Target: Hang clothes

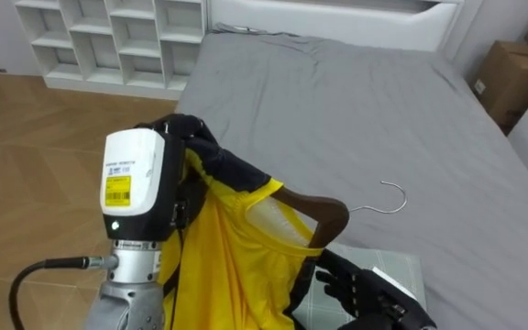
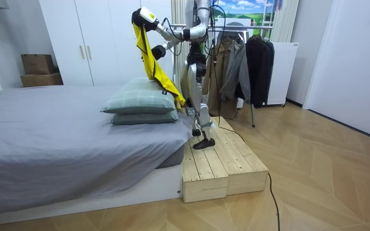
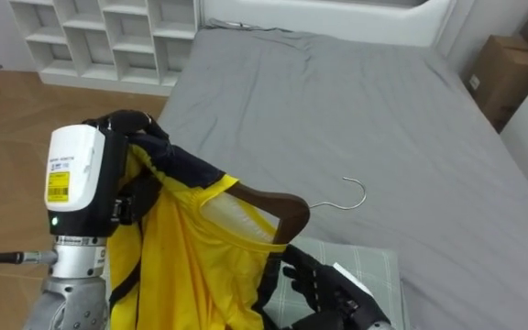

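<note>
While the left hand (image 1: 193,139) clutched the yellow shirt (image 1: 220,264) aloft over the bed's (image 1: 356,110) edge, a wooden hanger (image 1: 314,207) sat in its neck. The right hand (image 1: 365,293) had its fingers loosely spread just beneath, holding nothing.

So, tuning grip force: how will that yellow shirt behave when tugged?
Probably floppy: the yellow shirt hangs in loose folds from the left hand. Likely light, since that hand seems to carry it. It may slip along the hanger, whose wooden arm sits tilted in the neck.

Grey bed (image 1: 356,119), white cubby shelf (image 1: 108,37), cardboard box (image 1: 511,78), 2 stacked pillows (image 2: 140,106), wooden platform (image 2: 220,167)
</note>
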{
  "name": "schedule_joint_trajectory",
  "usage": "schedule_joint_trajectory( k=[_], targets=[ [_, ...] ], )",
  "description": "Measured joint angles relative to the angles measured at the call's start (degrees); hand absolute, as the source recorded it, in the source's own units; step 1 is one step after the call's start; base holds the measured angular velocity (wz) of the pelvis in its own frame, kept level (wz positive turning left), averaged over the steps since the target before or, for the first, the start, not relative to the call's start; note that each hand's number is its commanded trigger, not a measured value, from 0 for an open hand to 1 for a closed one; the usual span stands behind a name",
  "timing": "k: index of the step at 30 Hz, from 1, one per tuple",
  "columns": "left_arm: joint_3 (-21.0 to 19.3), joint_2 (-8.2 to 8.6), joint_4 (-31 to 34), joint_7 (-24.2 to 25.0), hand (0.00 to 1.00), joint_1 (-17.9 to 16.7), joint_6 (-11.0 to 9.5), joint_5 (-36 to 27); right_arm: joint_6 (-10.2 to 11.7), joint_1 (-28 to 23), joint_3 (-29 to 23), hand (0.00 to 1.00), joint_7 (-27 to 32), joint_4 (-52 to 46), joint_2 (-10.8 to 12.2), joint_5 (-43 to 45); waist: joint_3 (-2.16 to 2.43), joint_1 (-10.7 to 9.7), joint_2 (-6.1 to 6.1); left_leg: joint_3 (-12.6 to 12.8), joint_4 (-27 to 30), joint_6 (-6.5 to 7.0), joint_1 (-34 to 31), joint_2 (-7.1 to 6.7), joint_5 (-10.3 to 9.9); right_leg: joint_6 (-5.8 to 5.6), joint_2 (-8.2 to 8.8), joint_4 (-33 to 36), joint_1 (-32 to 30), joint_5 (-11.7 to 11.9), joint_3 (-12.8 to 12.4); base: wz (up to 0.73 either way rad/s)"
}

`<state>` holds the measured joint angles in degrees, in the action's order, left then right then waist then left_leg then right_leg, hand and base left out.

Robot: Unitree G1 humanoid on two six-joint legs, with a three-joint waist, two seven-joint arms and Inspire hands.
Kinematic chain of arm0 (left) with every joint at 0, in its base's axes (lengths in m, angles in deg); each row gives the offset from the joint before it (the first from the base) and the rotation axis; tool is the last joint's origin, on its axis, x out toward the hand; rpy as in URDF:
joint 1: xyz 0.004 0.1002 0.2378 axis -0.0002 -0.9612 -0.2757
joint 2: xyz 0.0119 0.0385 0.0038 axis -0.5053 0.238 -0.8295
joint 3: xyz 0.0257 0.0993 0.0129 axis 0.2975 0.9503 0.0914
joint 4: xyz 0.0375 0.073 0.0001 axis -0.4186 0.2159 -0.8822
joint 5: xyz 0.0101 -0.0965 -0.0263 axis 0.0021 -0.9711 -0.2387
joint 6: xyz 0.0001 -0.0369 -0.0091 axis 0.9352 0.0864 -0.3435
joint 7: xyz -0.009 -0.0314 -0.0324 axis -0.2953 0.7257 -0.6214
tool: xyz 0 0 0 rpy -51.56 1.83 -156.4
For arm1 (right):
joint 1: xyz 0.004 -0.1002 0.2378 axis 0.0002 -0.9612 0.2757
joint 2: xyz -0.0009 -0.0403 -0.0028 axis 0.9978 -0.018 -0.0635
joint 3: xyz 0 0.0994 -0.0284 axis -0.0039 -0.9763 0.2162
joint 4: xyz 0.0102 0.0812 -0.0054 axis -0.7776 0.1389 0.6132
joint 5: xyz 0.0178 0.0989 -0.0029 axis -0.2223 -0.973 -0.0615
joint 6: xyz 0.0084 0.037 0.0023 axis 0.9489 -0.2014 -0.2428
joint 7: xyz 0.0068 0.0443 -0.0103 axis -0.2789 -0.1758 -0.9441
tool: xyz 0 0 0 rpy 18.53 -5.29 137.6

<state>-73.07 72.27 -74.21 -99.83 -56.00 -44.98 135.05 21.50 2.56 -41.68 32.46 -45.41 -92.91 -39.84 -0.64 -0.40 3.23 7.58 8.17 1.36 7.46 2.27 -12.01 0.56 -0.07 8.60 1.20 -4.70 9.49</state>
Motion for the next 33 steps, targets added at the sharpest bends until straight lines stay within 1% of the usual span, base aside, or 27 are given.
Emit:
schedule_joint_trajectory(
  k=[2,5,6,8,10,13,18,21,27,29,33],
  targets=[
    [0.6,-0.08,0.0,-0.2,1.0,0.0,0.0,0.1,-0.5,0.0,0.3,0.0,0.0,0.0,0.0,0.0,-0.02,0.2,-0.08,0.0,0.0,-0.02,0.0,0.02,0.0,0.03,-0.03,0.0,0.0,0.0,0.0,0.0],
    [1.6,-0.64,0.0,-1.6,1.0,0.0,0.0,0.0,-0.5,0.1,0.3,0.0,0.2,0.1,0.0,0.0,-0.42,0.5,-0.87,0.0,0.0,-0.02,0.1,0.02,0.0,0.09,-0.01,0.0,0.1,0.1,0.0,0.0],
    [1.8,-0.76,0.0,-1.9,1.0,0.0,0.0,0.0,-0.5,0.2,0.3,0.0,0.4,0.1,0.0,0.0,-0.45,0.5,-1.05,0.0,0.0,-0.02,0.0,0.01,0.0,0.09,-0.01,0.0,0.1,0.1,0.0,0.0],
    [2.6,-1.06,0.0,-2.8,1.0,0.0,0.0,0.0,-0.5,0.2,0.4,0.0,1.3,0.1,0.0,0.0,-0.39,0.6,-1.84,0.0,-0.3,-0.02,0.0,0.04,0.0,0.09,-0.06,0.0,0.1,0.1,0.0,0.0],
    [2.9,-1.01,0.0,-3.0,1.0,0.0,0.0,0.0,-0.5,0.3,0.4,0.0,1.5,0.1,0.1,0.0,-0.4,0.5,-2.35,0.0,-0.4,-0.02,0.0,0.03,0.0,0.09,-0.09,-0.1,0.1,0.1,0.0,0.0],
    [3.4,-1.02,-0.1,-3.0,1.0,0.0,0.1,0.1,-0.5,0.3,0.9,0.0,1.9,0.2,0.2,0.0,-0.25,0.5,-2.78,0.0,-0.4,-0.03,0.0,0.02,0.0,0.09,-0.13,-0.1,0.1,0.1,0.0,0.0],
    [3.4,-0.95,-0.1,-3.0,1.0,0.0,1.1,0.0,-0.9,0.4,0.9,0.0,2.7,0.1,1.0,0.1,-0.22,0.3,-2.81,0.0,-0.4,-0.02,0.1,0.01,0.0,0.09,-0.03,-0.1,0.2,0.1,-0.3,0.0],
    [3.5,-0.89,-0.1,-3.0,1.0,0.0,2.1,0.0,-1.0,0.5,0.9,0.0,4.2,0.1,2.0,0.1,-0.21,0.2,-2.77,0.0,-0.4,-0.02,0.2,-0.02,0.0,0.09,0.02,-0.1,0.3,0.1,-0.3,0.0],
    [3.8,-0.84,-0.1,-2.8,1.0,0.0,3.2,0.1,-1.6,2.3,1.0,0.0,5.9,0.2,2.7,0.5,-0.2,-1.1,-2.77,-0.1,0.0,-0.02,0.2,-0.02,0.0,0.09,0.04,-0.1,0.5,0.1,-0.3,0.0],
    [4.1,-0.19,0.0,-2.7,1.0,0.0,3.6,0.2,-1.6,2.6,0.8,0.0,7.5,0.3,3.6,0.5,-0.18,-1.4,-2.75,-0.1,0.2,-0.02,0.1,0.0,0.0,0.09,0.03,-0.1,0.6,0.1,-0.2,0.0],
    [4.1,0.66,0.0,-2.7,1.0,0.0,3.7,0.5,-1.6,3.5,0.8,0.0,8.7,2.2,5.0,0.3,-0.16,-1.7,-2.76,-0.2,0.4,-0.04,-0.2,-0.06,0.0,0.09,0.05,-0.7,0.8,0.1,0.0,0.01]
  ],
)
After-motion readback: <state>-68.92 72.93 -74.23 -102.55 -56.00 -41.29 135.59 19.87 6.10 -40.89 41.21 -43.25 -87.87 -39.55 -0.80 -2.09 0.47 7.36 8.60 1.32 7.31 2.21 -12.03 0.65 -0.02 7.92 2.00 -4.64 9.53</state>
